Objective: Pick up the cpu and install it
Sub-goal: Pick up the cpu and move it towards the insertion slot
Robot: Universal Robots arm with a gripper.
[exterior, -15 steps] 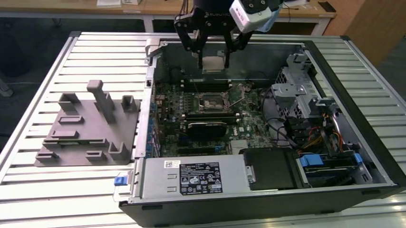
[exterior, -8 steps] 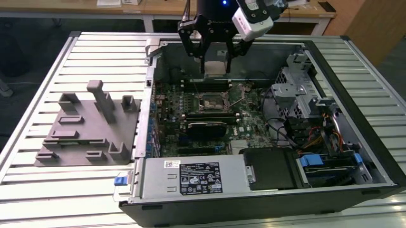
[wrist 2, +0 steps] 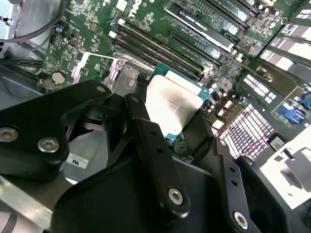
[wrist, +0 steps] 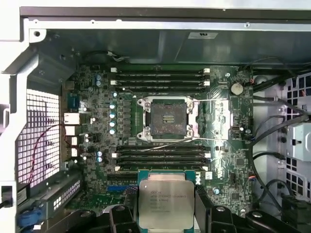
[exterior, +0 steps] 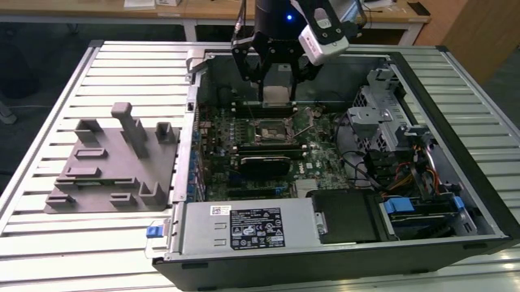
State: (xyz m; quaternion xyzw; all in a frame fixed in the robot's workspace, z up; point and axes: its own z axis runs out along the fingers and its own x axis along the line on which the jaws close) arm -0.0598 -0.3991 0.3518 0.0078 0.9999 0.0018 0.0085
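The cpu (exterior: 276,95) is a thin square chip with a silvery top, hanging above the motherboard inside the open computer case (exterior: 182,152). My gripper (exterior: 276,91) is shut on it, one black finger on each side edge. In the first wrist view the cpu (wrist: 166,199) sits between the fingers (wrist: 209,216), clear of the open socket (wrist: 167,119) and off to one side of it. The socket's frame is swung open and its thin wire lever is up. The second wrist view has the cpu (wrist 2: 172,104) held over the memory slots. In the exterior view the socket (exterior: 272,129) lies below the gripper, toward the near side.
A grey moulded fixture (exterior: 114,161) lies on the slatted table at the exterior view's left. Inside the case are a black rectangular block (exterior: 264,164), a silver power supply (exterior: 243,228), a metal drive cage (exterior: 382,115) and loose cables (exterior: 406,176). Memory slots (wrist: 160,80) flank the socket.
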